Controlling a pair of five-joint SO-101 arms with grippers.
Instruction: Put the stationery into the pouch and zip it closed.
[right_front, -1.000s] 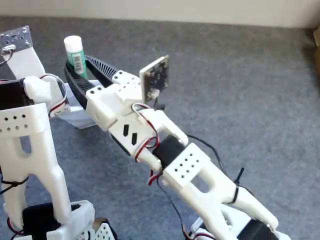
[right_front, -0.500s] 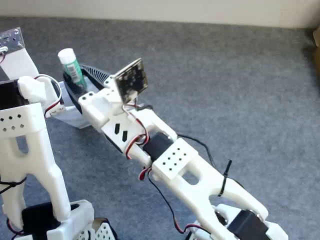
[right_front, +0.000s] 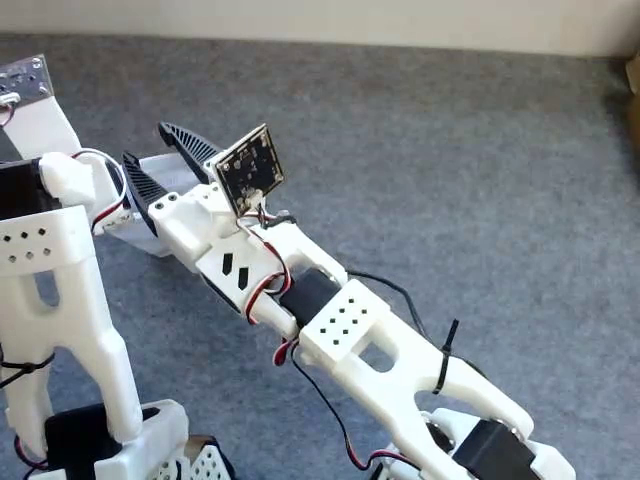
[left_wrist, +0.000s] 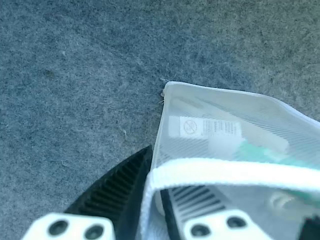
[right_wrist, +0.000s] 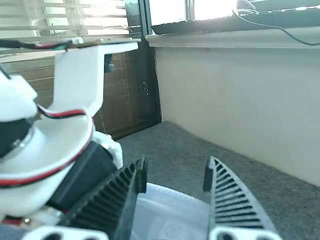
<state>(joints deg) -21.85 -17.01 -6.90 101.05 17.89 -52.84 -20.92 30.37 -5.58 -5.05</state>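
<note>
Grip first: my left fingers (left_wrist: 140, 172), at the lower left of the left wrist view, are clenched on the pouch (left_wrist: 225, 112). One black ribbed finger lies outside the white mesh and the other shows through it from inside, with the pouch's white rim band pinched between them. From there the pouch spreads toward the right of the frame, one corner pointing up at mid-frame over the grey table (left_wrist: 75, 75). Inside it lies a white-and-green stick (left_wrist: 250, 147). Its long axis runs across the frame, the white end near the centre and the green end toward the right edge.

In the high view my left arm (right_front: 60, 280) stands at the left edge. Just right of it, in the upper left, my right fingers (right_front: 185, 143) are spread wide with nothing between them, tips pointing to the upper left, poised over the pouch. My right arm (right_front: 340, 320) stretches back from there to the lower right corner.

In the right wrist view those fingers (right_wrist: 125, 195) gape apart at the bottom of the frame, the pouch's mesh (right_wrist: 165, 215) showing between them.
</note>
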